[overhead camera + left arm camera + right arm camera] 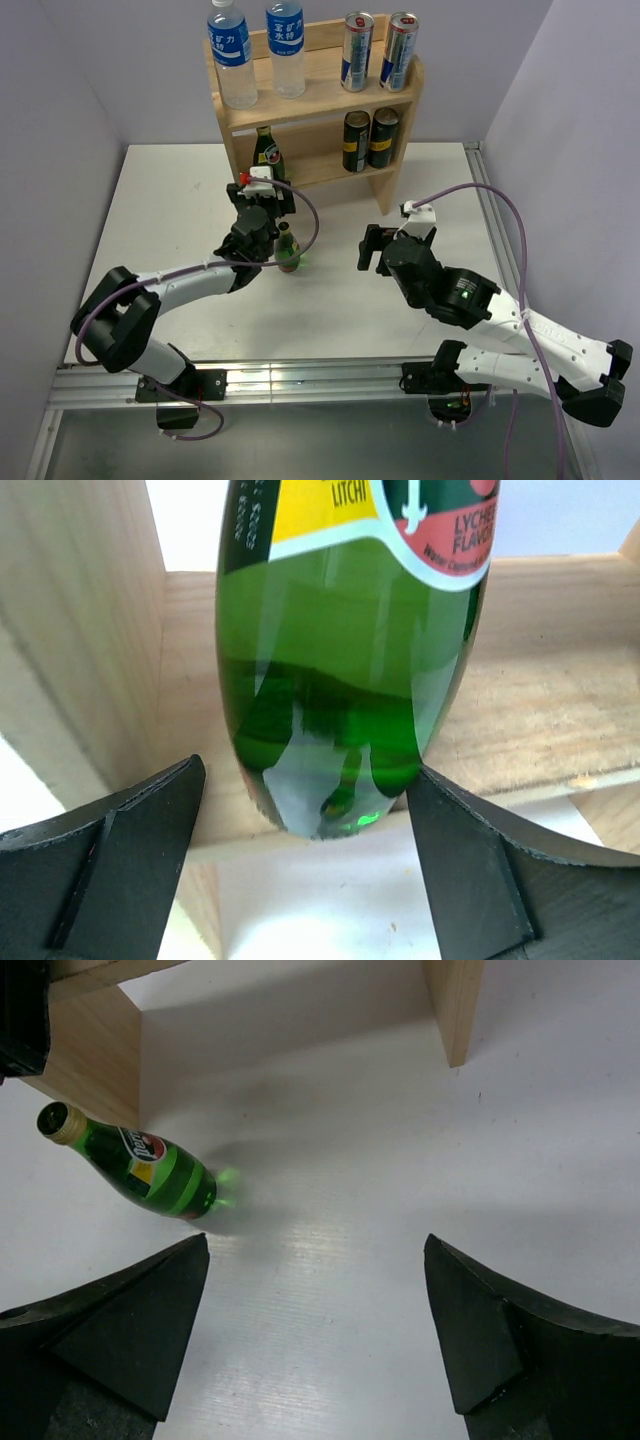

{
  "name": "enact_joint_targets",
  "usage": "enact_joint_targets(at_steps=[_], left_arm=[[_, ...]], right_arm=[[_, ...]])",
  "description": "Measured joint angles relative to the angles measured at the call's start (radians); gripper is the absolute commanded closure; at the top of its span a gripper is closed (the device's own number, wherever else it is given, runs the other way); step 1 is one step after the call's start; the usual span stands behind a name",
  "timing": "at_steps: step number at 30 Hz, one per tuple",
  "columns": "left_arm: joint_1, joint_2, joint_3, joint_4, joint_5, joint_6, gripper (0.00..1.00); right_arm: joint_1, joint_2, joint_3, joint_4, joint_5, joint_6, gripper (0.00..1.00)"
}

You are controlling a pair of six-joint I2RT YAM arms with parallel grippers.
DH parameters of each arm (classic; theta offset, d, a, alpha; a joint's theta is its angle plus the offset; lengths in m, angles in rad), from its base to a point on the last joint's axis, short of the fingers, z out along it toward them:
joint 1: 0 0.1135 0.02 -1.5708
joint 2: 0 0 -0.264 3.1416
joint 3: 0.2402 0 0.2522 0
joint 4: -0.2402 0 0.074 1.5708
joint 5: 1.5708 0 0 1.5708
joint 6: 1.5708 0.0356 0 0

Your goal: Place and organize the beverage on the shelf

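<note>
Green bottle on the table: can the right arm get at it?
Probably yes: the open right gripper faces the bottle with nothing between them, though the left arm sits close beside it.

A white bench [170, 210] stands enclosed by plain pale lilac walls [60, 110] on the left, back and right. Silver metal rails [300, 380] run along its near edge and right side. Below the near rail lies a dull grey floor [320, 450]. Lighting is soft and even.
</note>
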Motion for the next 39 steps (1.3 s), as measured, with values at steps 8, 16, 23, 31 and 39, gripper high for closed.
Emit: enact_joint_targets(at_steps=[8,16,23,31,39], left_arm=[[-0.026,-0.113,-0.066,-0.078,-0.004,-0.025,0.11],[-0.029,-0.243,-0.107,-0.187,-0.040,-0.045,0.14],[-0.093,-0.497,-0.192,-0.364,-0.025,-0.118,0.11],[-0.206,-0.703,-0.343,-0.497,0.064,-0.241,0.11],[-0.277,-0.606,-0.459,-0.465,0.096,-0.304,0.10]], right_arm=[[0.000,-0.026,0.000,-0.002,0.001,0.019,0.05],[0.000,-0.043,0.001,-0.007,0.002,0.026,0.05],[0.007,-0.043,0.020,-0.014,0.010,0.026,0.05],[0.016,-0.044,0.020,-0.016,0.024,0.043,0.05],[0.027,-0.066,0.019,-0.045,0.032,0.077,0.05]])
